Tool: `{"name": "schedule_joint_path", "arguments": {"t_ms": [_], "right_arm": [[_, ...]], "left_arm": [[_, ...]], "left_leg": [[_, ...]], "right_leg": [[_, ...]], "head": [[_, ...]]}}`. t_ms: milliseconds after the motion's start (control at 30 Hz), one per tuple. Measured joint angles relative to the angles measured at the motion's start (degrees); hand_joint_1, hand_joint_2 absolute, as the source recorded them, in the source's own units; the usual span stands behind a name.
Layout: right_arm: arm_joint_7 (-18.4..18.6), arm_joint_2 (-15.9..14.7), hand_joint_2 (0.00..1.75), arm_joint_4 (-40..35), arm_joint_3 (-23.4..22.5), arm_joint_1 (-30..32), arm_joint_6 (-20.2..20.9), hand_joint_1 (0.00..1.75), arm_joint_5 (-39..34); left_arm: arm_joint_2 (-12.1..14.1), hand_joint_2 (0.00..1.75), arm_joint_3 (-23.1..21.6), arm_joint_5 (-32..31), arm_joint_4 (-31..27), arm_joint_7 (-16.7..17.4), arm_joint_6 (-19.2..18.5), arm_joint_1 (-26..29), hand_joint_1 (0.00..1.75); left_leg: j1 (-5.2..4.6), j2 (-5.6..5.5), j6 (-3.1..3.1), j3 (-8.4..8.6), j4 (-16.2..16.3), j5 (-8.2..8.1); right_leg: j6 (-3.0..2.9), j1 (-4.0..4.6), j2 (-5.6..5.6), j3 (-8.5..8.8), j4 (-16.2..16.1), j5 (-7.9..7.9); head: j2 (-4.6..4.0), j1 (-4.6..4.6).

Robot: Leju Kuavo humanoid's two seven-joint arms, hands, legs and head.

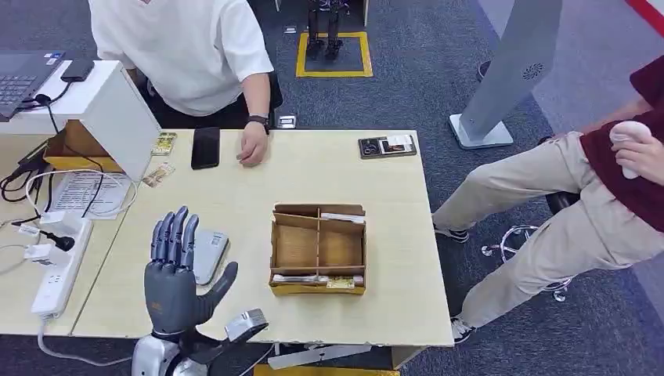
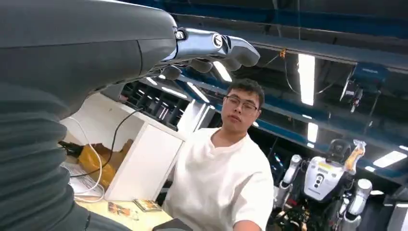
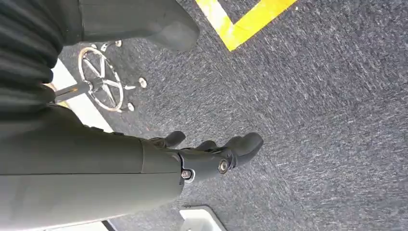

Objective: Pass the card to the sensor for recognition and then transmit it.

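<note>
My left hand (image 1: 176, 274) is raised over the table's (image 1: 391, 301) near left corner, fingers up and apart, holding nothing. Behind it a flat grey-white sensor pad (image 1: 210, 252) lies partly hidden. A cardboard box (image 1: 317, 248) with compartments stands mid-table to the right of the hand. A white card (image 1: 342, 218) lies in its far slot and more cards (image 1: 317, 279) in its near slot. In the left wrist view the left hand's fingers (image 2: 211, 48) point up at the ceiling. My right hand (image 3: 211, 154) hangs over the carpet, fingers loosely extended and empty.
A person in a white shirt (image 1: 184, 47) sits across the table, one hand (image 1: 253, 145) resting by a black phone (image 1: 205, 147). Small cards (image 1: 163, 144) lie near a white cabinet (image 1: 117, 110). A power strip (image 1: 59, 270) lies left. A seated person's legs (image 1: 548, 211) are at the right.
</note>
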Motion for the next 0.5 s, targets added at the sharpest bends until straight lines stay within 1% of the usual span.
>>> {"name": "schedule_joint_path", "arguments": {"t_ms": [67,133,200,333,400,500], "right_arm": [[0.00,0.00,1.75,0.00,-0.02,0.00,0.15,0.00,-0.02],[-0.04,0.00,1.75,0.00,-0.02,0.01,0.24,0.00,-0.02],[-0.07,0.00,1.75,0.00,-0.04,0.01,0.35,0.00,-0.02],[-0.28,0.00,1.75,0.00,-0.07,0.02,0.59,0.00,-0.02],[-0.33,0.00,1.75,0.00,-0.07,0.00,0.59,0.00,-0.02],[-0.42,-0.04,1.75,0.00,-0.07,0.01,0.59,0.00,-0.02]], "left_arm": [[0.24,1.75,-0.92,-1.68,0.00,1.64,0.00,0.15,0.00],[0.76,1.75,-2.01,-2.02,0.00,2.13,0.00,0.65,0.00],[1.66,1.75,-3.45,-3.30,0.02,4.47,0.00,0.86,0.00],[4.64,1.75,-7.28,-3.34,0.46,8.20,0.00,0.84,0.00],[6.57,1.75,-9.72,-3.08,1.27,9.89,0.00,0.67,0.00],[8.35,1.75,-12.23,-2.99,1.88,10.51,0.00,0.67,0.00]], "left_leg": [[0.00,0.00,0.00,0.00,0.00,0.00],[0.00,0.00,0.00,0.01,0.00,0.00],[0.00,0.00,0.00,0.01,0.00,0.00],[0.00,0.00,0.00,0.02,0.00,0.00],[0.01,0.01,0.00,0.02,0.00,0.00],[0.01,0.01,0.00,0.01,0.00,0.00]], "right_leg": [[0.00,0.00,0.00,0.00,0.00,0.00],[0.00,0.00,0.00,-0.01,0.00,0.00],[0.00,0.00,0.00,-0.01,0.00,0.00],[0.00,0.00,0.00,-0.02,0.00,0.00],[0.00,0.01,0.00,-0.02,0.00,0.00],[0.00,0.01,0.01,-0.02,0.00,0.00]], "head": [[0.00,0.00],[0.00,0.00],[0.00,0.02],[0.00,0.00],[0.00,0.00],[0.00,0.00]]}}
